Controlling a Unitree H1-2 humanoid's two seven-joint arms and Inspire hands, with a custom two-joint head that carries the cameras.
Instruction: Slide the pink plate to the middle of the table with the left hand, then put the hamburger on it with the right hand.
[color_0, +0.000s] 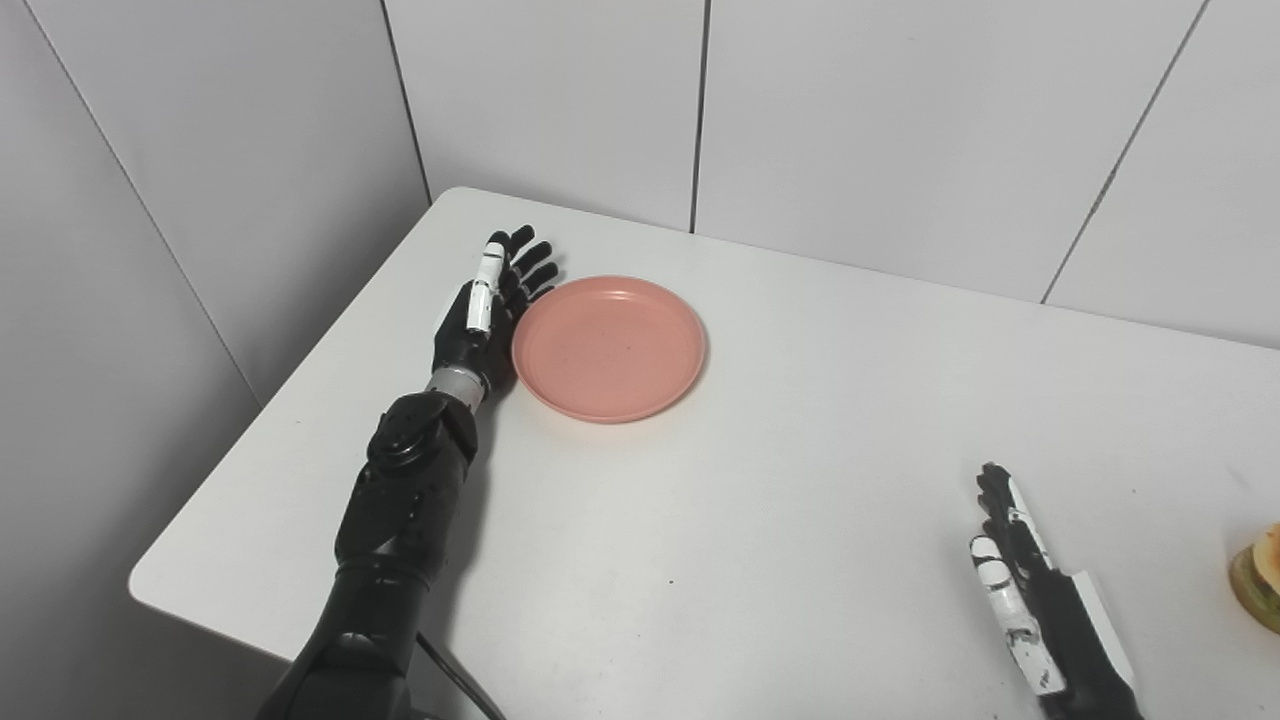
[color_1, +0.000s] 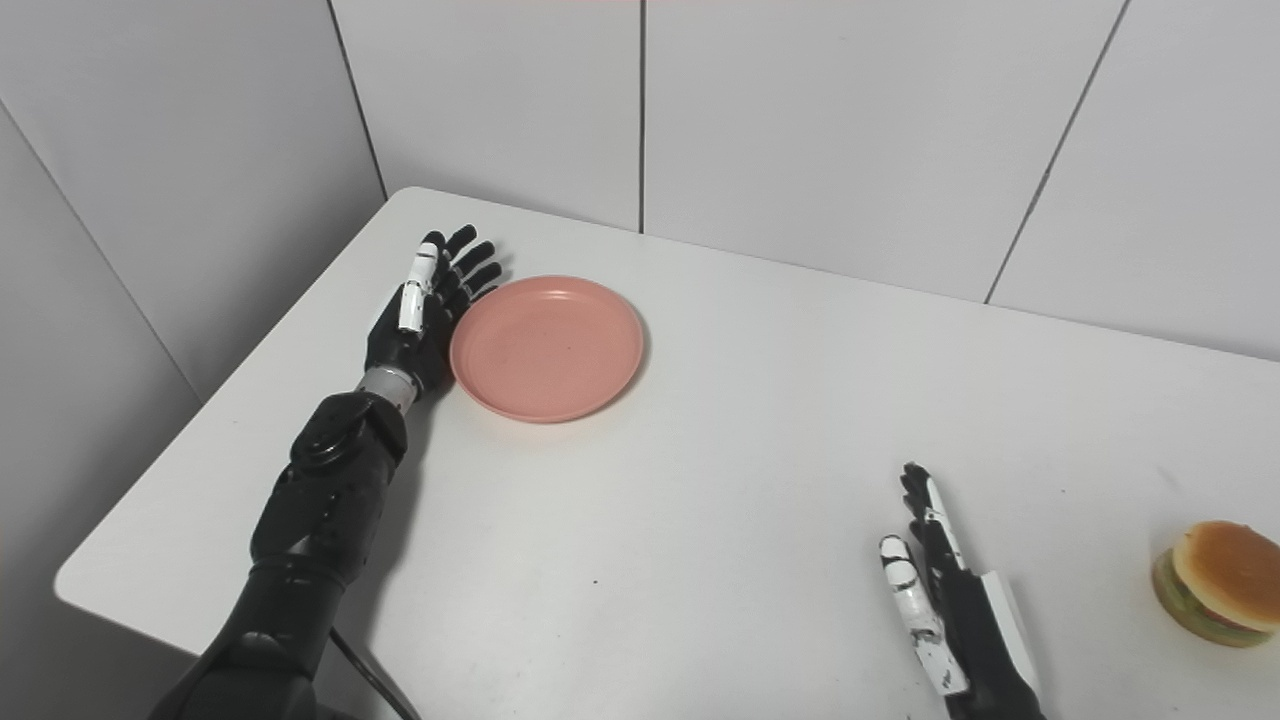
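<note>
White table (color_0: 800, 480) in grey-panelled corner, left hand (color_0: 487, 312) spread beside pink plate (color_0: 608, 347), right hand (color_1: 935, 590) empty, fingers extended

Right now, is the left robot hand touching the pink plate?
Cannot tell. In the right eye view, the left robot hand comes right up to the pink plate at its left rim, with no table showing between them, but actual contact can't be made out.

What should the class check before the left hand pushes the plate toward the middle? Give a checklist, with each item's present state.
1. Left hand open, fingers apart, at the plate's left rim: ok.
2. Hand actually touching the plate: cannot tell.
3. Plate empty: ok.
4. Table bare between plate and middle: ok.
5. Right hand open, holding nothing, away from the plate's path: ok.
6. Hamburger resting on the table to the right of the right hand, not touching it: ok.
</note>
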